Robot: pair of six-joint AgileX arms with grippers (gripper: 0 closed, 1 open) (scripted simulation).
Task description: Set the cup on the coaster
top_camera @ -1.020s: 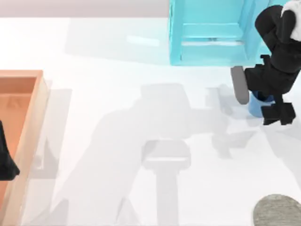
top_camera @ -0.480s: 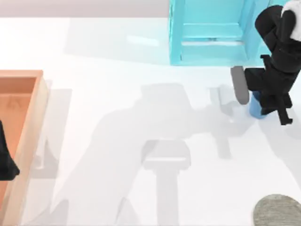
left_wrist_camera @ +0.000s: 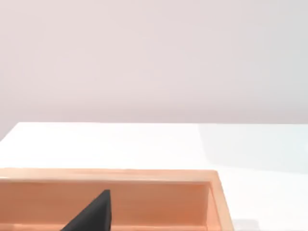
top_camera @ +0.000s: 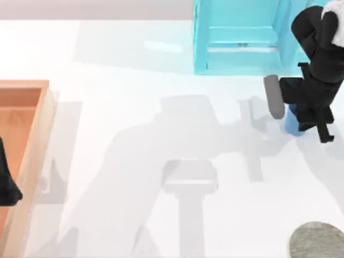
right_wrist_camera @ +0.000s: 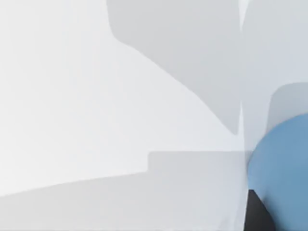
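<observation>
Since the right gripper was closed around the cup a second ago, the coaster, well apart below it, can now be targeted.

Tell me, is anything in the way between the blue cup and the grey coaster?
Nothing visible is. The cup sits under the right gripper, and only bare white table lies between it and the coaster at the near edge.

White table, turquoise cabinet, pale wall behind.
</observation>
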